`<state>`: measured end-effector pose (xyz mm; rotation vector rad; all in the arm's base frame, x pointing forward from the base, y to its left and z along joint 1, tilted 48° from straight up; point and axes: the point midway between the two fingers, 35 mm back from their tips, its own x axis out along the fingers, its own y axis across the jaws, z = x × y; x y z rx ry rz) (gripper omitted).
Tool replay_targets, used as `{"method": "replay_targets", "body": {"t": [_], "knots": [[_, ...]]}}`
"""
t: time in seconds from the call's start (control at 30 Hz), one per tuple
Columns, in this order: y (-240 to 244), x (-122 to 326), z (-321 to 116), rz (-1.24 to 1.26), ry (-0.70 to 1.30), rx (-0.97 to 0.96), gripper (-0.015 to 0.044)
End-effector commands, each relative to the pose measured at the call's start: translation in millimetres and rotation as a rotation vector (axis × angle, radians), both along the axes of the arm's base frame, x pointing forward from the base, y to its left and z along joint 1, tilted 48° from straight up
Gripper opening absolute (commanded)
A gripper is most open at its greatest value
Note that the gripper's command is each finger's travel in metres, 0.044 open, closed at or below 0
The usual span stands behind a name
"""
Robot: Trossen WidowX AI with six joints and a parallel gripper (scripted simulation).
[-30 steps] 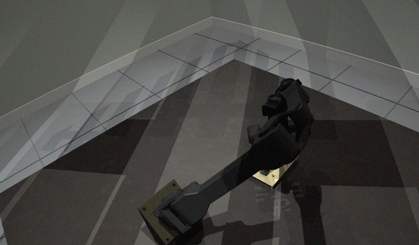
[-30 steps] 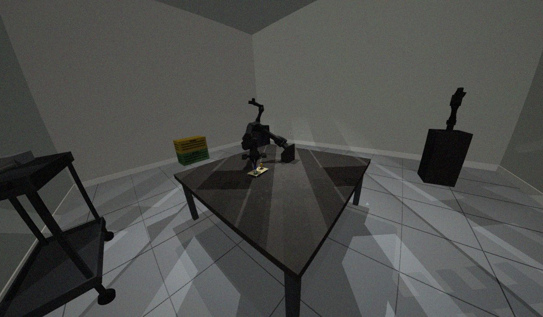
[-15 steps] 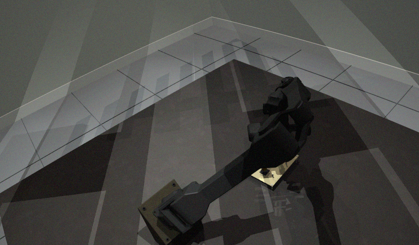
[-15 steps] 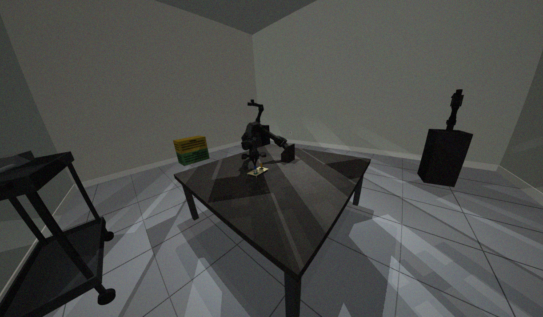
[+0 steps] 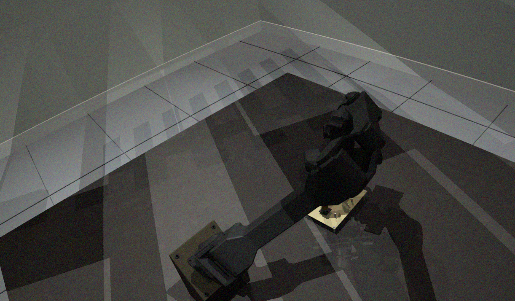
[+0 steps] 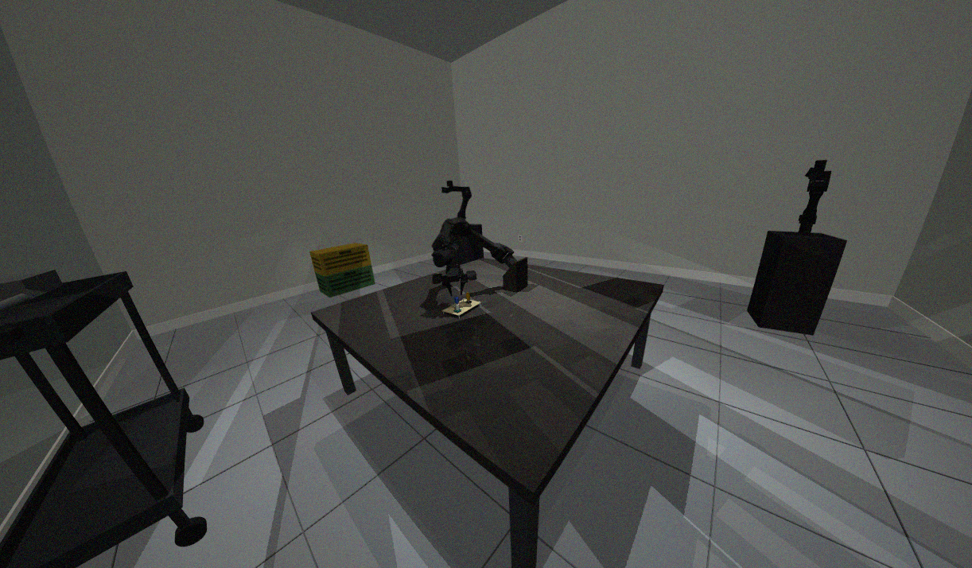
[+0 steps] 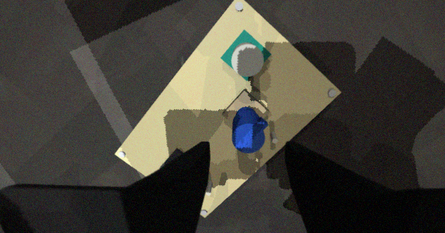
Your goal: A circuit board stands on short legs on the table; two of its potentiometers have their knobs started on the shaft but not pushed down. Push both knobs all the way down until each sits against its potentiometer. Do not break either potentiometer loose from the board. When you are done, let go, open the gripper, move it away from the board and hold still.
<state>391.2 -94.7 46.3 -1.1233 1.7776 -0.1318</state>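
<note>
The pale yellow circuit board (image 5: 334,225) (image 6: 473,305) (image 7: 190,88) stands on the table. In the wrist view, a white round knob (image 7: 248,60) is over a teal potentiometer (image 7: 243,36). A blue knob (image 7: 248,137) with a side pointer rises over a brownish potentiometer (image 7: 244,100); its lower end is hidden, so its seating is unclear. A dark potentiometer (image 7: 175,155) is mostly behind the left finger; an orange knob (image 6: 468,297) shows in the exterior view. My gripper (image 6: 456,293) (image 7: 247,149) is partly open, its fingers apart on either side of the blue knob and above the board, holding nothing.
A small metal pin (image 7: 274,141) stands right of the blue knob. The arm's base plate (image 5: 192,243) is on the table (image 6: 476,394). Farther off are a dark cart (image 6: 73,317), yellow and green crates (image 6: 343,269), and another arm on a black pedestal (image 6: 796,282).
</note>
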Motion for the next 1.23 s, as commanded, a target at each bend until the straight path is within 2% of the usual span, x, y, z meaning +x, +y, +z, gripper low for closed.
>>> {"method": "replay_targets", "body": {"t": [0.0,0.2,0.43,1.2], "knots": [[9.5,-13.3,0.2,0.003,0.000,0.003,0.0289],[39.5,-77.7,-1.6,0.004,0.001,0.009,0.0440],[54.3,-154.0,-7.8,0.002,0.003,0.004,0.0440],[54.4,-156.0,-8.0,0.002,0.003,0.003,0.0440]]}}
